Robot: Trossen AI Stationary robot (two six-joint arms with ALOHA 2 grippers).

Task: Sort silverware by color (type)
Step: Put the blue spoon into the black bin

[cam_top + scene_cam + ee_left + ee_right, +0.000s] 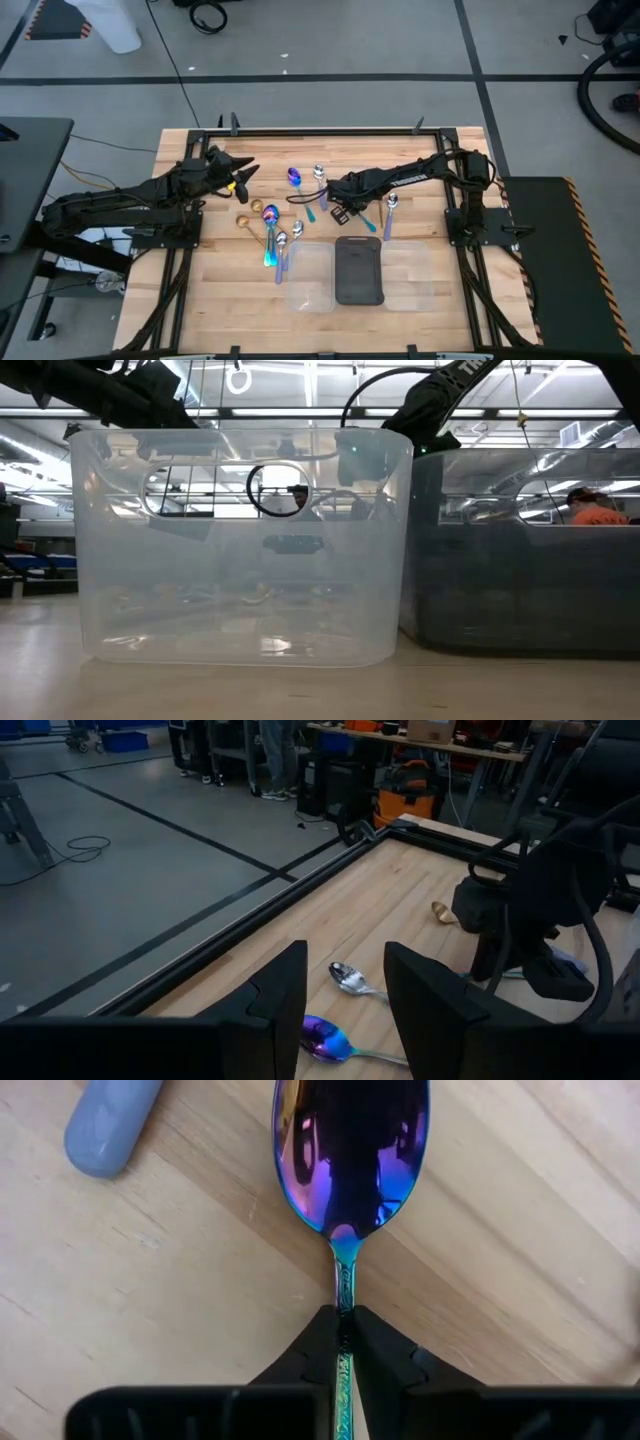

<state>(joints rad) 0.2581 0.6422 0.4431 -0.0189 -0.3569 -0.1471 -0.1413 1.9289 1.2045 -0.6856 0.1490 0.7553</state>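
Left arm lies along the left side of the high view. The left gripper (243,176) hangs over the table's upper-left part with fingers spread and nothing between them. Left wrist view: its two dark fingers (283,1000) stand apart over bare wood, with an iridescent spoon (325,1037) and a silver spoon (350,978) on the table just beyond them, and the other arm's dark bulk blocking the right side.

Centre of the high view: spoons scattered on the wooden table (220,290). A gold spoon (246,222) lies left of centre. A cluster sits just below it: a purple-blue bowl (270,212), a teal handle (268,254) and two silver spoons (283,241) with pale blue handles, overlapping so they are hard to separate.

Upper centre: the right gripper (316,201) is down on the table, fingers clenched on the teal handle of the purple-blue spoon (350,1150). Right wrist view shows the fingertips (385,1350) pinching that thin handle just behind the bowl, spoon flat on the wood, a pale blue handle end (110,1125) near it at upper left.

Right of that: another silver spoon (391,208) lies beside the right arm.

Lower centre of the high view: three trays in a row, clear tray (308,278), dark tray (358,270), second clear tray (408,275). In the low view the clear and dark trays fill the frame and hide the spoons. A person in orange (590,508) is seen far right in the room.
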